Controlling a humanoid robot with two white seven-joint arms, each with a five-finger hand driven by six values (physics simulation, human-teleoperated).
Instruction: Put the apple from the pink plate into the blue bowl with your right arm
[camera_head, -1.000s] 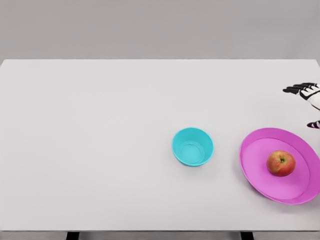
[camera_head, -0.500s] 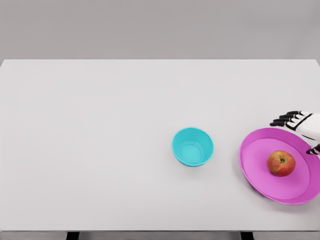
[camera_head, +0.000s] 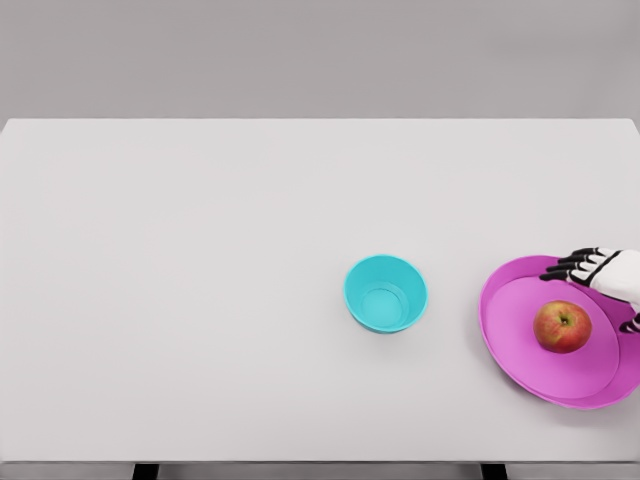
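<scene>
Head view: a white table (camera_head: 200, 300) fills most of the picture, seen from above and in front, with a plain grey wall behind it.

The right hand (camera_head: 605, 272) enters from the right edge, a little below mid-height. It is white with black fingers (camera_head: 565, 266) (only part of the hand shows; the arm is cut off by the frame). The fingers are stretched out towards the left, slightly spread and grasping nothing. The thumb tip shows as a small dark shape at the frame edge, below the fingers.

Just below the fingers, and a little to their left, an apple (camera_head: 562, 327) sits on a pink plate (camera_head: 510, 340). The apple is red with a yellow-green patch and stands stem up. There is a clear gap between it and the fingertips, so the hand does not touch it. The fingers reach over the plate's far rim; whether they rest on it or hover above it cannot be told.

Well to the left of the hand and slightly lower in the picture stands a blue bowl (camera_head: 386, 293), upright, apart from the plate, with bare table between them.

The left arm does not show.
</scene>
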